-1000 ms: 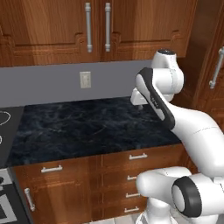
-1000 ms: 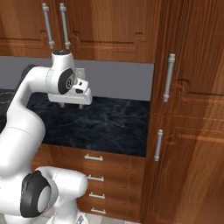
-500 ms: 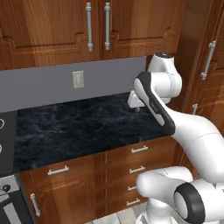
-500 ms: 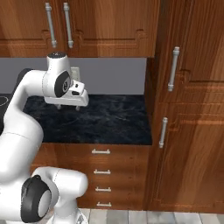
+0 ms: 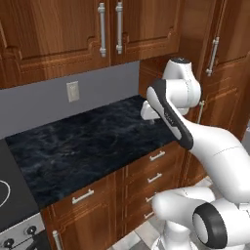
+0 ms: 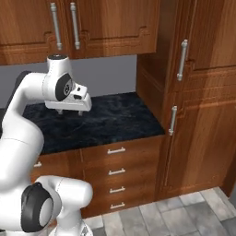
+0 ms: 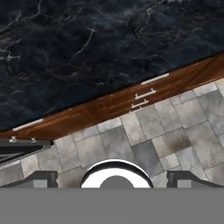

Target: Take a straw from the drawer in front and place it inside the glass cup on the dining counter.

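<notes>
Black white-veined stone counter (image 5: 93,141) tops reddish-brown drawers with silver bar handles (image 6: 116,150). My gripper (image 6: 69,112) hangs over the floor in front of it, pointing down, jaws spread and empty.

Kitchen, wooden cabinets (image 5: 73,34), black stone countertop (image 5: 93,141), stove (image 5: 10,195), tiled floor (image 6: 184,216)

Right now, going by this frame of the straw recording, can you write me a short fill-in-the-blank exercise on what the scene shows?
1. The gripper hangs over the floor in front of the ____ stone countertop.
2. Its jaws stand ____, holding nothing.
3. The small drawers under the countertop are all ____.
4. On the grey wall sits a pale ____.

Missing words: black; open; closed; outlet
</notes>
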